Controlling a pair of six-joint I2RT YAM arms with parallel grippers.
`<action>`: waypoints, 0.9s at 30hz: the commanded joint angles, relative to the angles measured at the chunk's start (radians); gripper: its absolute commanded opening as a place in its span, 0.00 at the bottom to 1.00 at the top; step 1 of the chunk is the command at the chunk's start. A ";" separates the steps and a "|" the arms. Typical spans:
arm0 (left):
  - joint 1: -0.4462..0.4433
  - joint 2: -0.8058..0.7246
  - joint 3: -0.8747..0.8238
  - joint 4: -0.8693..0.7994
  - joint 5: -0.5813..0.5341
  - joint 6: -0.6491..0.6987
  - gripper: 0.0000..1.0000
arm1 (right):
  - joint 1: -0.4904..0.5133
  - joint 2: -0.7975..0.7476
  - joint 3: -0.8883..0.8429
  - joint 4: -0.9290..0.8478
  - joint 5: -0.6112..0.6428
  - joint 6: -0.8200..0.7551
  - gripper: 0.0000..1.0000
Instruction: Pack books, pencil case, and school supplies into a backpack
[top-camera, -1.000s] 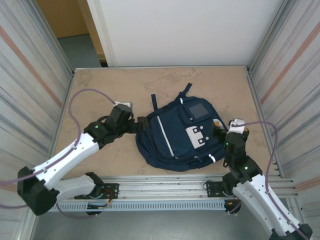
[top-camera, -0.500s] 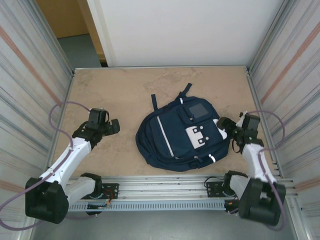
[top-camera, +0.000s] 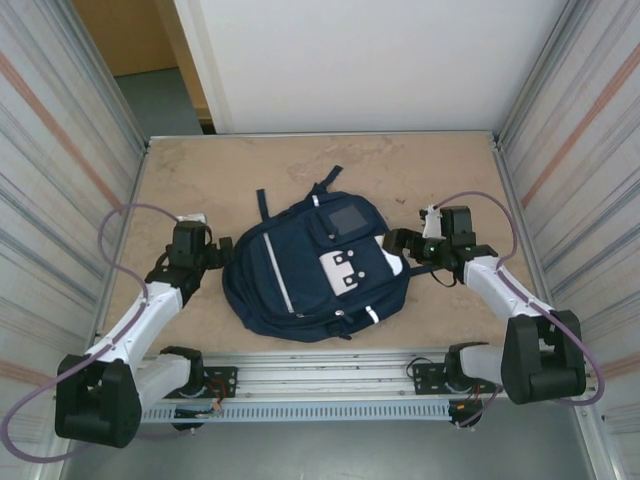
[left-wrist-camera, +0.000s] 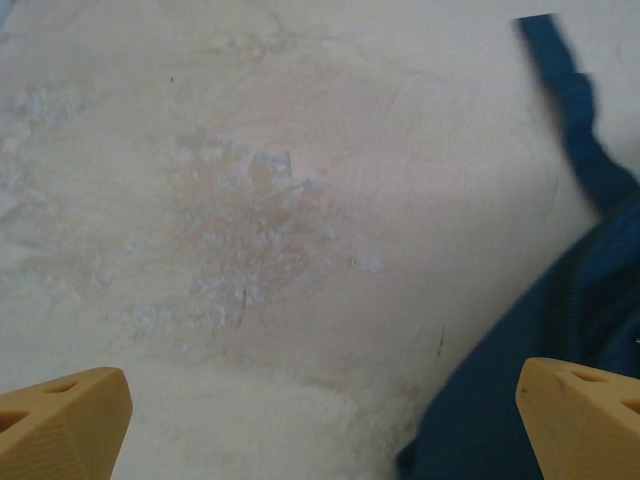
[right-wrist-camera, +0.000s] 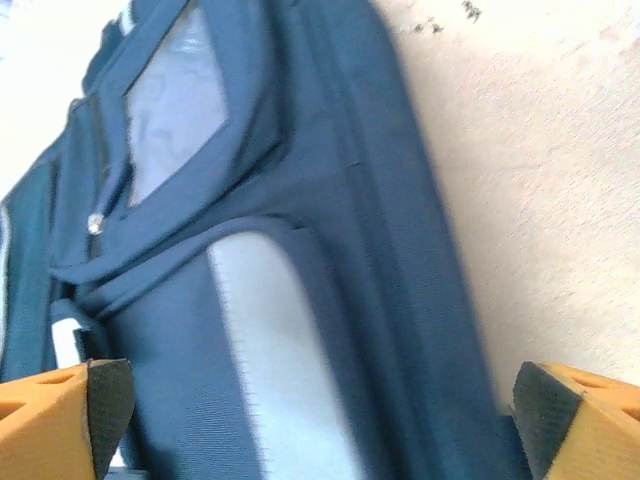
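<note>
Backpack (top-camera: 300, 280) lies front-up in the middle of the table (top-camera: 200, 180), seemingly closed (its contents are hidden), so packing looks finished or nearly so. Left gripper (top-camera: 218, 247) and right gripper (top-camera: 396, 241) flank it, jaws spread wide, holding nothing.

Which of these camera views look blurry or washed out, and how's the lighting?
Top view: sharp and evenly lit, with a soft shadow beside the backpack. Left wrist view: soft focus, the table pale and hazy. Right wrist view: the backpack's fabric is smeared, and the upper left corner is blown out white.
</note>
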 joint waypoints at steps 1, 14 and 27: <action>0.009 -0.043 -0.114 0.304 0.003 0.153 0.99 | -0.005 -0.029 0.029 -0.018 0.264 -0.045 0.99; 0.146 0.270 -0.221 0.924 0.273 0.248 0.99 | -0.211 -0.247 -0.336 0.512 0.589 -0.168 0.99; 0.174 0.499 -0.119 0.952 0.305 0.227 0.99 | -0.123 0.307 -0.283 1.059 0.597 -0.329 0.99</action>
